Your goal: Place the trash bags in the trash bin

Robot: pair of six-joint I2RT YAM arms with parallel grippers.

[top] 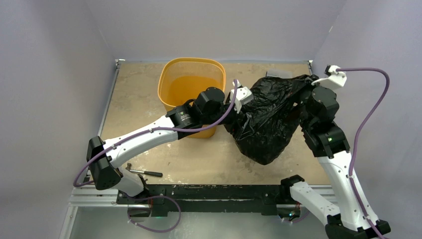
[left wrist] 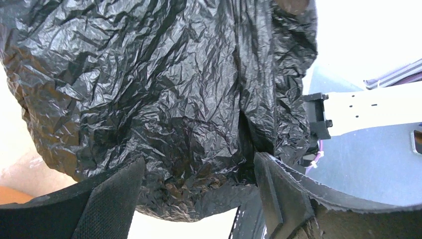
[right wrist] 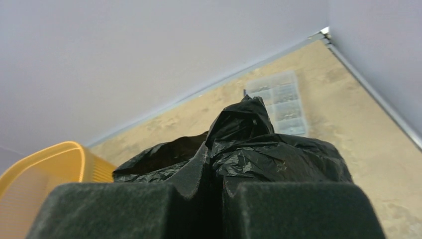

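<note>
The black trash bag [top: 267, 122] hangs in the air between my two arms, just right of the orange mesh trash bin [top: 171, 92]. My right gripper [top: 306, 85] is at the bag's upper right corner. In the right wrist view the right gripper [right wrist: 216, 167] is shut on a fold of the bag [right wrist: 278, 159], with the bin [right wrist: 54, 159] at the left. My left gripper [top: 246, 102] is at the bag's left side. In the left wrist view the left gripper [left wrist: 199, 160] stands open, with the wrinkled bag [left wrist: 164, 89] filling the space in front of its fingers and not pinched.
A small clear plastic box [top: 277, 73] lies at the back of the table behind the bag, also in the right wrist view as the clear box [right wrist: 281, 99]. A thin dark-handled tool [top: 144, 172] lies near the front left edge. Walls close the table on three sides.
</note>
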